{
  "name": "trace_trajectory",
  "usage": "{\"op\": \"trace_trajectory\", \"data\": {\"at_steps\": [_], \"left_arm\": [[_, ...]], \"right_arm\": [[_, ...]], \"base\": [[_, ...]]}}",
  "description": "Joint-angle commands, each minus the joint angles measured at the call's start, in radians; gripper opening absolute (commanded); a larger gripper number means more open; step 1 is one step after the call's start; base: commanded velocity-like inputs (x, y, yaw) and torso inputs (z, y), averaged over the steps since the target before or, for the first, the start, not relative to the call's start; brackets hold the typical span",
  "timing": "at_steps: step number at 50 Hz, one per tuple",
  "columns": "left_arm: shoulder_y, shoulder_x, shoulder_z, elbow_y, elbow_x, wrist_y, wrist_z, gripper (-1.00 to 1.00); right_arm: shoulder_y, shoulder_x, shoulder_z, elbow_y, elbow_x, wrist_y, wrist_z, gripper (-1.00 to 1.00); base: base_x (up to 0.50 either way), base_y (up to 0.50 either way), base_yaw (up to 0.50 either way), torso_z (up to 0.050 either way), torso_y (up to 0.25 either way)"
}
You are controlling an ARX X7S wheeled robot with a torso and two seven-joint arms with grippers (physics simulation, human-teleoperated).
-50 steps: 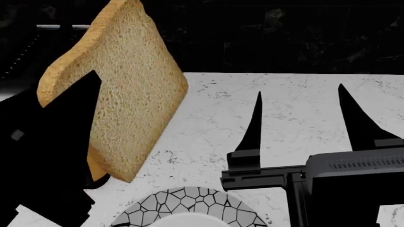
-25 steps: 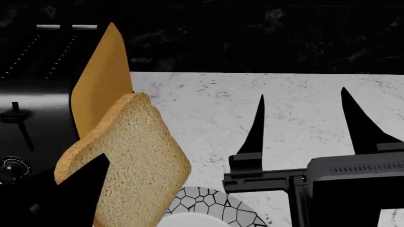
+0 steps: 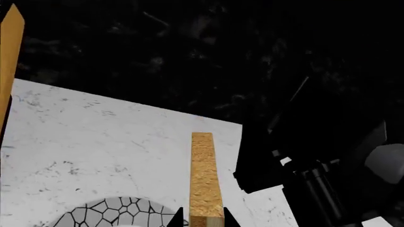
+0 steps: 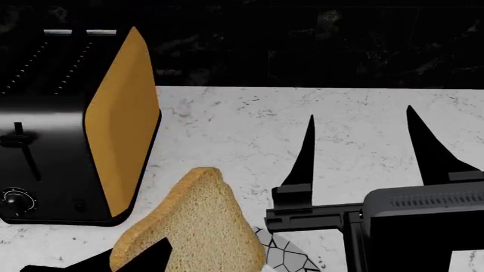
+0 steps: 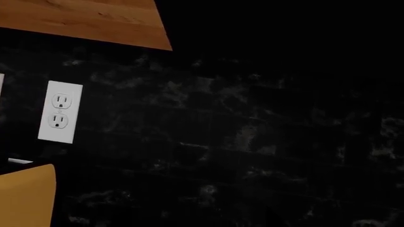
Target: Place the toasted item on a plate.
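The toasted item (image 4: 200,226), a light-brown bread slice, stands tilted low at the head view's near edge, covering most of the plate (image 4: 277,253). My left gripper (image 3: 203,219) is shut on the slice, a black jaw on each face. In the left wrist view the slice (image 3: 205,179) shows edge-on, with the plate's mosaic rim (image 3: 113,213) beside and below it. My right gripper (image 4: 360,111) hovers open over the counter to the right, holding nothing.
A black toaster (image 4: 45,158) with an orange side panel (image 4: 124,124) stands at the left on the white marble counter (image 4: 250,130). A dark backsplash runs behind. The right wrist view shows a wall outlet (image 5: 60,112) and a wooden cabinet (image 5: 82,19).
The left gripper has carried the slice down from high in front of the toaster to just over the plate. The toaster now shows fully. The right gripper has stayed put.
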Motion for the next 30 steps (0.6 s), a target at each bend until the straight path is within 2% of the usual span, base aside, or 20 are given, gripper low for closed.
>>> {"op": "trace_trajectory", "data": {"at_steps": [1,17,30], "left_arm": [[0.128,0.043,-0.002,-0.020,0.107,-0.045,0.131,-1.00],[0.219,0.048,-0.037,-0.052,0.221,-0.064,0.262,-1.00],[0.241,0.067,-0.045,-0.076,0.268,-0.039,0.310,-1.00]], "right_arm": [[-0.010,0.005,0.002,-0.001,0.001,-0.006,0.004,1.00],[-0.011,0.008,0.001,-0.006,0.006,-0.005,0.010,1.00],[-0.005,0.014,-0.004,-0.006,0.010,0.002,0.012,1.00]], "base": [[0.00,0.00,0.00,0.000,0.000],[0.00,0.00,0.00,0.000,0.000],[0.00,0.00,0.00,0.000,0.000]]}}
